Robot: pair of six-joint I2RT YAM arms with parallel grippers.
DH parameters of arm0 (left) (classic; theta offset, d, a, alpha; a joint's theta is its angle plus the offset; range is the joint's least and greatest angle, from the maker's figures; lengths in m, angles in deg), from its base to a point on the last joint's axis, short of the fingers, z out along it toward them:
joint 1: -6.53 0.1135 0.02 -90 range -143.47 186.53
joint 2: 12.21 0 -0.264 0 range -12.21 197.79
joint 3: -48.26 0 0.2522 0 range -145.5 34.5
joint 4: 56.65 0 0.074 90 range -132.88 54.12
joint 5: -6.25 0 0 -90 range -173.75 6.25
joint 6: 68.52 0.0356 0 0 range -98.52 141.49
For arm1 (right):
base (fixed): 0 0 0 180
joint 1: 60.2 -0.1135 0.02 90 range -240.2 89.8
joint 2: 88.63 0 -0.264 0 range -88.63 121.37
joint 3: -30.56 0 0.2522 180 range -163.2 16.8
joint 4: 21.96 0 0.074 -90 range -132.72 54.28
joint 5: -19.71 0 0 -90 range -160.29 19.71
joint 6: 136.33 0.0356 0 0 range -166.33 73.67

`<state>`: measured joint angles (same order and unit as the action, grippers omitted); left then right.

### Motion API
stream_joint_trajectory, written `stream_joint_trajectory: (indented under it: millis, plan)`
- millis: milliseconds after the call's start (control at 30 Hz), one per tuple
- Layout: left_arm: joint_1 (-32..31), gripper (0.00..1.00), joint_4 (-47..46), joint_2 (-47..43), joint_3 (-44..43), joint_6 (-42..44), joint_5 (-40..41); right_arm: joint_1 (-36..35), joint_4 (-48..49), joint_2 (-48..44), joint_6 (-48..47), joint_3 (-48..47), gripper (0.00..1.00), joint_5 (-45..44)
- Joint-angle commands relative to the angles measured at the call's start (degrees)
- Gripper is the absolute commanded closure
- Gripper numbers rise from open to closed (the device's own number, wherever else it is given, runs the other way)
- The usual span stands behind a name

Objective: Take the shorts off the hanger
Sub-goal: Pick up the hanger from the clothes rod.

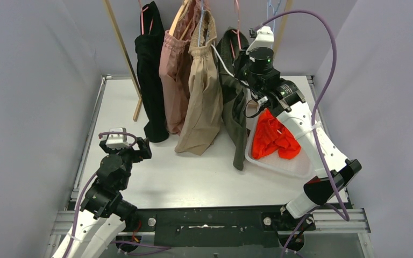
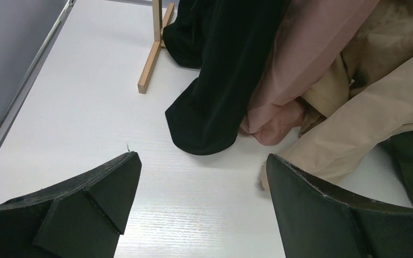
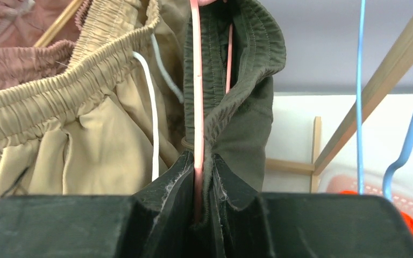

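olive green shorts (image 3: 247,123): right gripper (image 3: 201,164) is pinching waistband and pink hanger (image 3: 196,64) between its fingers, left gripper (image 2: 201,161) idling wide; next move likely needs fabric pulled clear.

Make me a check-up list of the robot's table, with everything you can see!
Surface: white table, bare near the arms.
Job's things: pink shorts, beige shorts and olive shorts hang beside a black garment; orange shorts lie in a white basket.
Clutter: nothing seen.
Grippers: left gripper open over the table; right gripper shut on the olive shorts' waistband and pink hanger.
Cables: purple cable loops over the right arm.
Surroundings: grey walls, wooden rack, blue hanger.
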<state>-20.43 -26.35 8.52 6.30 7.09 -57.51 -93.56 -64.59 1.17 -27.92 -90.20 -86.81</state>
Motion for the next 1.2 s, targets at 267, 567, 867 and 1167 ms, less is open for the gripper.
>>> stream_joint_trajectory:
  millis: [267,567,867,1167]
  plan:
    - [-0.7,0.12,-2.6,0.1,-0.7,0.5,-1.7,-2.9,11.8,-13.9,11.9,23.7,1.00,2.5]
    - [-0.8,0.12,-2.3,0.1,-1.0,0.6,-2.0,-7.2,15.7,-25.5,16.6,41.4,1.00,10.9]
    - [-0.8,0.12,-2.6,0.5,-1.3,0.7,-6.2,-15.8,8.8,-24.3,15.6,43.7,1.00,9.5]
    - [-0.8,0.12,-2.1,1.3,-2.8,1.2,-10.1,-27.3,0.6,-22.7,17.4,40.6,1.00,-4.3]
